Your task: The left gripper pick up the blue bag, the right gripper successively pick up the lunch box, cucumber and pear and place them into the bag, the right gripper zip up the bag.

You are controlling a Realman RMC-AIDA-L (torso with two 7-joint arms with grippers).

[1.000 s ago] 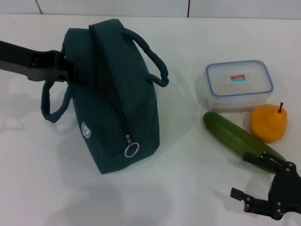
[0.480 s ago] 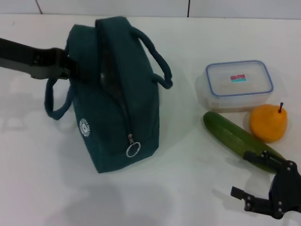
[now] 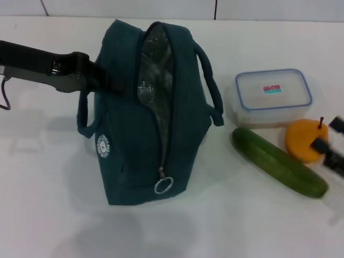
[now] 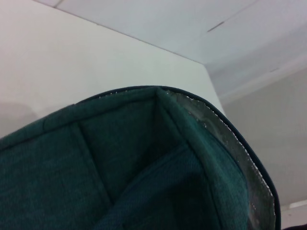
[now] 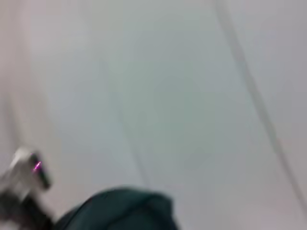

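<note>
Teal-green fabric is what you see first: the blue bag [image 3: 150, 118] stands on the white surface [image 3: 48, 204] with its zipper run open along the top, silver lining showing in the gap. On the side of the bag facing your left arm sits a round white logo [image 3: 102, 145]; it carries writing around its rim, but you cannot read it. A metal ring pull [image 3: 163, 185] hangs at the near end of the zipper. One loop handle droops on each side of the bag.

Your left claw [image 3: 105, 81] reaches in from the left and meets the bag's upper left edge; its fingers are hidden against the fabric, so you cannot tell whether they are apart or clamped. The left wrist view shows the bag's cloth and a strip of lining, with the white surface and the room beyond.

To the right of the bag, well apart from it, the lunch box [image 3: 273, 95] lies flat, clear with a blue-rimmed lid and a small red-and-teal sticker [image 3: 272, 89] whose print is too small to read. Nearer you than the box, the dark green cucumber [image 3: 277, 161] lies aslant, and the orange-yellow pear [image 3: 302, 141] sits just beside it. Your right claw [image 3: 332, 145] shows blurred at the frame's edge, over the pear; its fingers stand wide apart.
</note>
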